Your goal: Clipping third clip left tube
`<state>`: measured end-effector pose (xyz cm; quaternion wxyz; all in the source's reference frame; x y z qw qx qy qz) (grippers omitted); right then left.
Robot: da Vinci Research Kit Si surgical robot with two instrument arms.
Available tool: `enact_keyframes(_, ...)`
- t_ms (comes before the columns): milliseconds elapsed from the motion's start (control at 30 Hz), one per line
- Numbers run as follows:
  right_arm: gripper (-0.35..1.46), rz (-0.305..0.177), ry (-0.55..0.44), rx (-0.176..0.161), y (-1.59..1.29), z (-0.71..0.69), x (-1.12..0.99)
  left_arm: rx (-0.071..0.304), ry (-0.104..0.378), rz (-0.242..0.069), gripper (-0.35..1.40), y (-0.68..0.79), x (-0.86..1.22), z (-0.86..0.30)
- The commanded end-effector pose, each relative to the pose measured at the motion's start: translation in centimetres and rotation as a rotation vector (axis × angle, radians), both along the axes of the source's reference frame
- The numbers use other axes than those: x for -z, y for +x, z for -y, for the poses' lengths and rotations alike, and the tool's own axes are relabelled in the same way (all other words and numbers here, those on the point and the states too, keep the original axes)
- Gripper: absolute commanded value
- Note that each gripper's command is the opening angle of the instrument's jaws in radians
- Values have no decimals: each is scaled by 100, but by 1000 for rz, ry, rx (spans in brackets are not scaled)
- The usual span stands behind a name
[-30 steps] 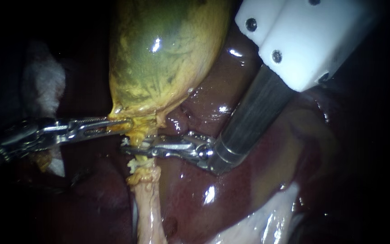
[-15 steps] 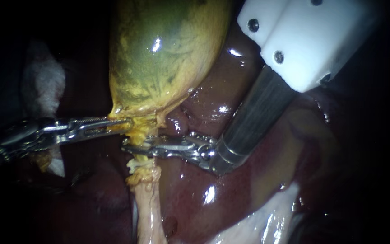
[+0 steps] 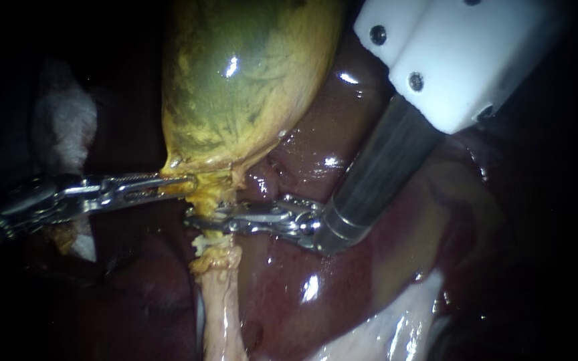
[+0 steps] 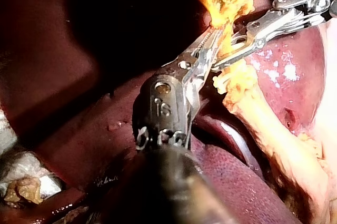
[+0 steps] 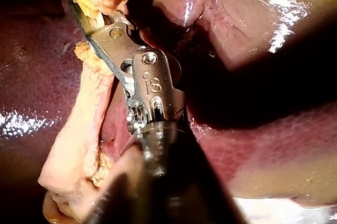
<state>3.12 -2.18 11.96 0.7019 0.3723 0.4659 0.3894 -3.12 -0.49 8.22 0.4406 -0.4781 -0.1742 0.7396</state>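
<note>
The yellow-green gallbladder [image 3: 242, 80] hangs over the dark red liver [image 3: 342, 281]. A pale tube [image 3: 219, 294] runs down from its neck. My left instrument [image 3: 178, 184] comes in from the left, jaws shut on the yellow tissue at the gallbladder's neck, and shows likewise in the left wrist view [image 4: 213, 31]. Just below, my right instrument [image 3: 202, 220] reaches across from the upper right. Its slim jaws lie on both sides of the tube and are still open around it. In the right wrist view the right instrument's [image 5: 97, 21] jaws straddle the tube [image 5: 79, 129] where it meets the yellow tissue.
The right instrument's grey shaft [image 3: 382, 167] ends in a white block [image 3: 449, 53] at the upper right. White gauze [image 3: 65, 127] lies at the left behind the left instrument. Pale tissue [image 3: 396, 327] borders the liver at the lower right.
The right instrument's jaws have drawn closer together on the tube and shifted slightly up and to the right. The left instrument has kept its hold unmoved.
</note>
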Motion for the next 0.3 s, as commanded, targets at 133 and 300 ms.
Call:
enact_keyframes(133, -35, 6, -2, -1, -2, -1, -1, 0, 0, 0, -35, 0, 0, 0)
enact_keyframes(300, -35, 8, -1, 1, -2, -1, -1, 0, 0, 0, -35, 0, 0, 0)
